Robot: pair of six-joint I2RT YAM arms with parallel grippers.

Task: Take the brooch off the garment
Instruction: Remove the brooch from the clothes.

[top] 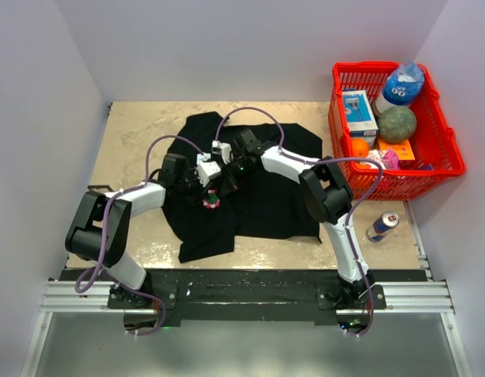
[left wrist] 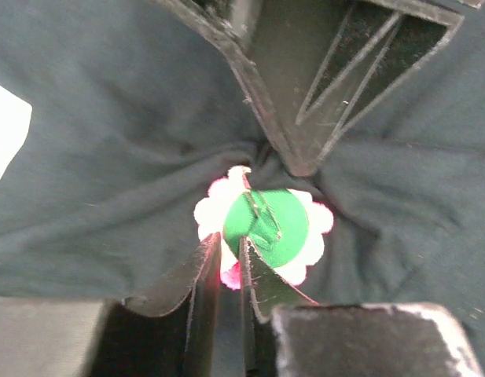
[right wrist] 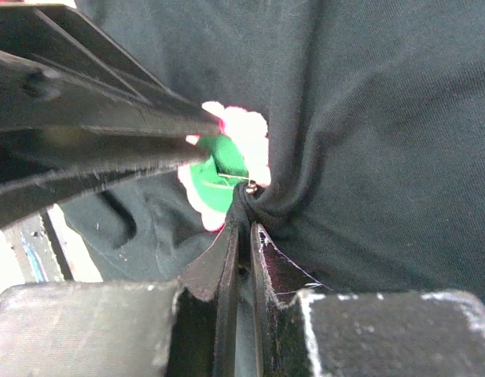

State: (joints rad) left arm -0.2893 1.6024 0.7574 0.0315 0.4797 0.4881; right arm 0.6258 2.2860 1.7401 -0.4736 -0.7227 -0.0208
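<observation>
Top view: the black shirt (top: 273,204) is spread across the middle of the table (top: 132,133), the brooch (top: 211,202) sits near the shirt's centre, and both arms meet right over it.

Left wrist: the left gripper (left wrist: 229,243) is nearly closed, not yet gripping the brooch's petal edge.

Right wrist: the right gripper (right wrist: 246,228) is squeezed on a shirt fold, with the brooch touching that fold just past its tips.
</observation>
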